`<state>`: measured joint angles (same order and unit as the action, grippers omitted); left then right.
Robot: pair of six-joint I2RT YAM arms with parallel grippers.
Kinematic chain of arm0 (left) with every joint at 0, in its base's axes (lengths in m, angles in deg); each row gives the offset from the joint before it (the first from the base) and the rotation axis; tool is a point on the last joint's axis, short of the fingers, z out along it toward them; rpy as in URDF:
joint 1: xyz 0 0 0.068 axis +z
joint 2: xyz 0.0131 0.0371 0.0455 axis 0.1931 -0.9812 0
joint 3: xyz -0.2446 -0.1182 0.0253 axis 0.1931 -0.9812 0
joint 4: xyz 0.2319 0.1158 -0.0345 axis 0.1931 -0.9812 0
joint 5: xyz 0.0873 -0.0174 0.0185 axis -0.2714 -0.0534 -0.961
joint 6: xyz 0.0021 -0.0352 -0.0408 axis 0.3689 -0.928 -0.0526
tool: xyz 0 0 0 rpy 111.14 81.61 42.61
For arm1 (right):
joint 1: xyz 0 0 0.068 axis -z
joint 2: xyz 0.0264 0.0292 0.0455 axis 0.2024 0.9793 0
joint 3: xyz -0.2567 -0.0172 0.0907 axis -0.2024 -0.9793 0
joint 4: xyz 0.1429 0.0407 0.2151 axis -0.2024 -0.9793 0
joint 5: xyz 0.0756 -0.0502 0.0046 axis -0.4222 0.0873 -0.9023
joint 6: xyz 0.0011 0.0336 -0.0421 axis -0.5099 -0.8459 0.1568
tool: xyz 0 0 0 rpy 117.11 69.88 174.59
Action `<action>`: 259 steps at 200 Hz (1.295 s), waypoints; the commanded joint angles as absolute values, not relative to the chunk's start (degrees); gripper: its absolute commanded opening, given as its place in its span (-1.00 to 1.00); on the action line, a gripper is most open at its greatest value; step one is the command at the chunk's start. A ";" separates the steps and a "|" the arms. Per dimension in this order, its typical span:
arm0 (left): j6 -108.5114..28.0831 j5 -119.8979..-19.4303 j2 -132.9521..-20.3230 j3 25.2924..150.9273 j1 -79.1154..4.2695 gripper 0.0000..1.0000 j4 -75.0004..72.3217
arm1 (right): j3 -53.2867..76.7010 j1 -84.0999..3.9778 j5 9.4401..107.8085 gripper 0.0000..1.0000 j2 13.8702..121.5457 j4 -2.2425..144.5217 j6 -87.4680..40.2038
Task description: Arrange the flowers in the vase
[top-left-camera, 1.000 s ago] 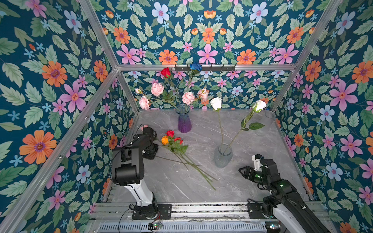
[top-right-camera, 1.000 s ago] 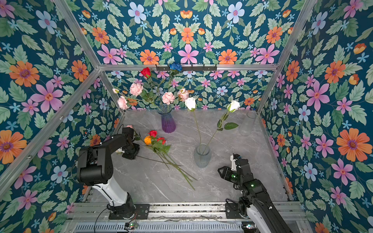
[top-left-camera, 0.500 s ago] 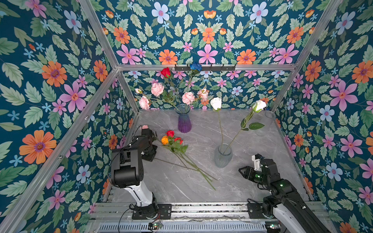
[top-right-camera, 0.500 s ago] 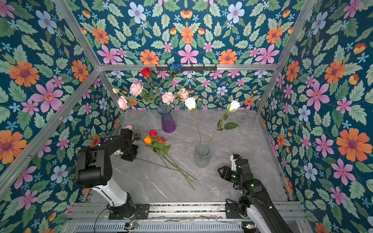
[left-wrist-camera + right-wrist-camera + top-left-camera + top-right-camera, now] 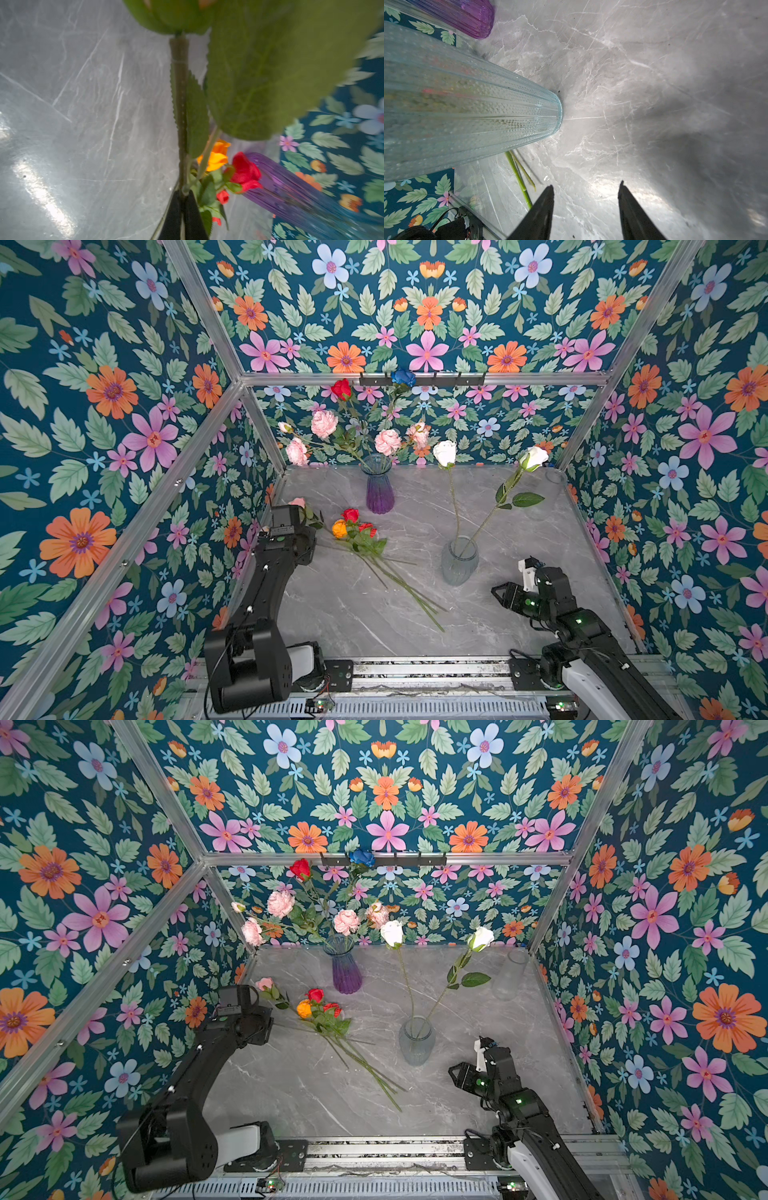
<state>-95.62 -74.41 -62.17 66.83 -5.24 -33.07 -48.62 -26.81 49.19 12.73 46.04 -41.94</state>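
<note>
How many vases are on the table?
3: a purple vase at the back, a clear vase mid-table, a faint glass vase in the back right corner. None appears hidden.

walls: dark teal wallpaper (image 5: 124,323), printed pink, orange, blue blossoms, green leaves | frame: aluminium bars (image 5: 540,378) along edges | surface: grey marbled tabletop (image 5: 353,614), white veins | light: glare patches (image 5: 41,187)

Grey marble tabletop (image 5: 332,614), purple vase (image 5: 379,497) at back, clear vase (image 5: 459,564) nearer front (both upright), loose flowers (image 5: 361,541) lying flat.
</note>
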 commanded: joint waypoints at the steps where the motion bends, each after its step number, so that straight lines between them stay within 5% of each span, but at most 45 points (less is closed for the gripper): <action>1: -95.99 -80.26 -55.82 67.76 -5.19 -1.00 -33.66 | -48.67 -26.87 49.26 0.03 12.82 46.49 -42.06; 60: -93.13 -83.67 -40.57 70.87 -5.28 -1.00 -30.05 | -48.66 -26.87 49.26 0.03 12.99 46.65 -42.04; 121: -91.47 -69.72 -40.91 74.80 -8.13 -1.00 -8.66 | -48.57 -26.89 49.22 0.03 13.38 46.75 -41.96; 192: -61.79 -75.41 -48.30 82.86 -40.13 -1.00 7.40 | -48.55 -27.03 48.75 0.03 13.43 47.00 -41.72; 259: -40.51 -72.63 -59.02 87.28 -57.49 -1.00 16.00 | -48.72 -27.13 48.32 0.06 12.92 47.09 -41.62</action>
<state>-49.91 -72.21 -56.69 85.67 -54.71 9.75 -48.62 -27.03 48.80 12.94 46.08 -42.12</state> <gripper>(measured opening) 0.065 0.528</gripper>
